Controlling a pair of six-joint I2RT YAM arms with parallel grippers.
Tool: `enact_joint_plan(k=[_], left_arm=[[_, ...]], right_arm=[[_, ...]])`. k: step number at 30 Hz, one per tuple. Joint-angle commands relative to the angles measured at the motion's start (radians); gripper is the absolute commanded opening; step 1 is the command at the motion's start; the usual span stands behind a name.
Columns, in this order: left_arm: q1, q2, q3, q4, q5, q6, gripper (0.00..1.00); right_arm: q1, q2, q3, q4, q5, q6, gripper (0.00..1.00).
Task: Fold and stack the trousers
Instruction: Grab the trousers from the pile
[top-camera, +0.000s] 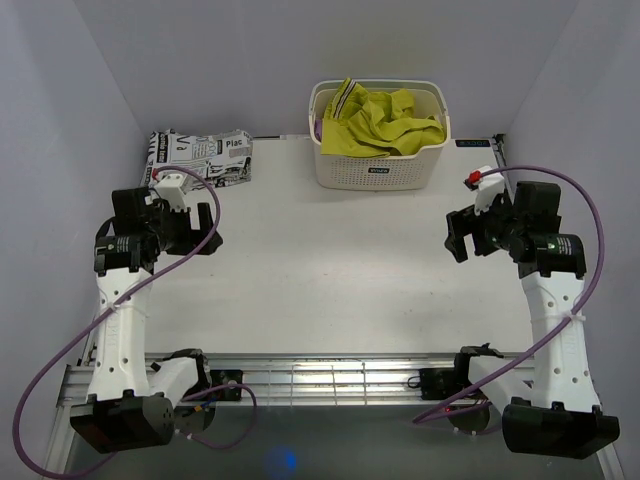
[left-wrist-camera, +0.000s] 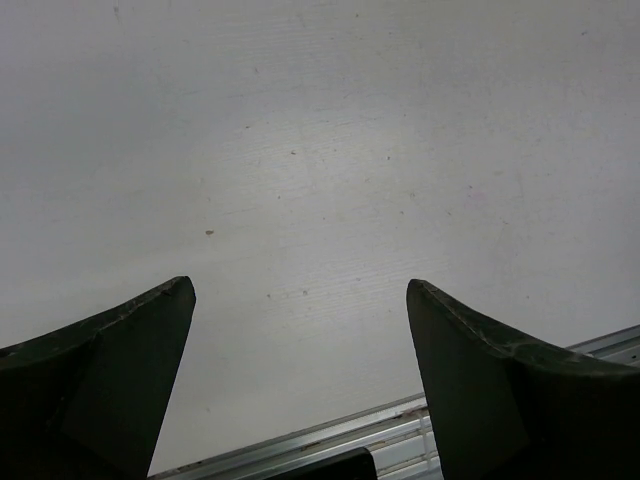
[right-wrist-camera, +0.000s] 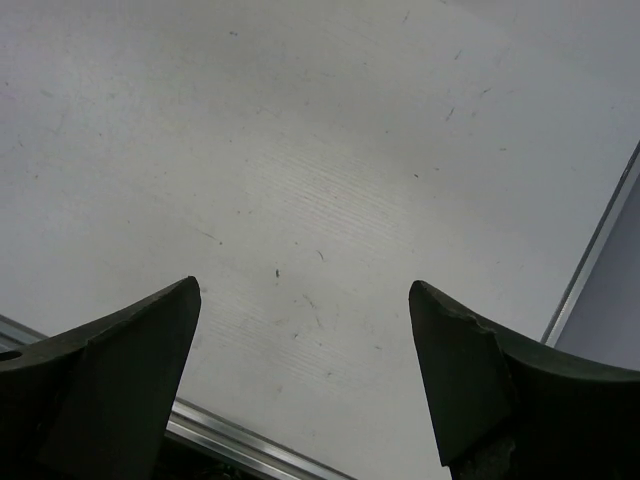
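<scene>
At the far edge of the white table (top-camera: 330, 280), a white perforated plastic basket (top-camera: 378, 172) is sitting close to the back wall. The long mustard-yellow cloth trousers (top-camera: 390, 128) are lying crumpled inside it, heaping above the rim, with a dark-striped seam showing at the left of the heap. Both arms are well apart from the basket. To the basket's left, near the far left corner, a folded black-and-white newspaper-print garment (top-camera: 200, 157) is lying flat on the table.

The left gripper (top-camera: 204, 232) is hanging over the left side of the table, just in front of the printed garment, with its jaws spread wide and grasping nothing. In the left wrist view its two dark fingers (left-wrist-camera: 110, 370) are framing only bare tabletop, with a strip of aluminium rail (left-wrist-camera: 400, 430) showing along the bottom.

The right gripper (top-camera: 457, 235) is hanging over the right side of the table, pointing inward, likewise released and empty. In the right wrist view its fingers are framing scuffed bare tabletop, with the table's right edge running along the side. Purple cables (top-camera: 602, 240) are looping from each wrist down toward the arm bases at the near edge.
</scene>
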Motion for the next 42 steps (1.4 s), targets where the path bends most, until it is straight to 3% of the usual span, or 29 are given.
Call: enact_joint_plan(k=[1,6,13,24,31,42], left_arm=[[-0.001,-0.049,0.008,0.028,0.008,-0.001,0.98],[-0.001,-0.037,0.029,0.003,0.061,0.008,0.98],[-0.001,-0.046,0.02,-0.001,0.118,0.011,0.98],[-0.001,-0.069,-0.02,-0.003,0.087,0.008,0.98],[0.001,-0.061,-0.053,0.006,0.086,0.005,0.98],[-0.001,-0.055,-0.077,0.034,0.092,-0.004,0.98]], right_arm=[[0.003,0.027,0.095,0.106,-0.027,0.055,0.9],[0.003,0.167,0.233,0.169,-0.089,0.101,0.9],[0.018,0.436,0.464,0.393,-0.11,0.268,0.9],[0.156,0.882,0.879,0.571,0.053,0.436,0.9],[0.238,1.104,0.966,0.683,0.147,0.436,0.9],[0.313,1.324,1.074,0.806,0.267,0.353,0.9]])
